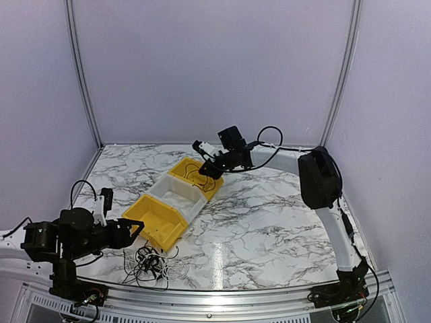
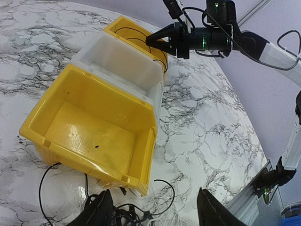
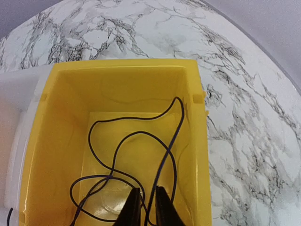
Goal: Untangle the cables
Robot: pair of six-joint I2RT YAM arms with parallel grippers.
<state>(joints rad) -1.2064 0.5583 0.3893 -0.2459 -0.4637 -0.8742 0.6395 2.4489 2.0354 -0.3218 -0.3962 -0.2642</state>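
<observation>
The cables (image 1: 149, 261) lie in a loose tangle of thin black and white loops on the marble near the front edge, just in front of the near yellow bin (image 1: 158, 219). My left gripper (image 2: 154, 190) hangs open right over that tangle (image 2: 141, 214), with nothing between its fingers. One black cable (image 3: 168, 150) is coiled inside the far yellow bin (image 3: 197, 141). My right gripper (image 3: 144, 190) is low in that bin. Its fingers stand a narrow gap apart, and the cable runs through the gap without being pinched.
Three bins stand in a diagonal row: the near yellow one (image 2: 94, 136), a white one (image 1: 180, 195) and the far yellow one (image 1: 195, 176). The table's metal front rail (image 1: 222, 296) runs just in front of the tangle. Purple walls enclose the back and sides.
</observation>
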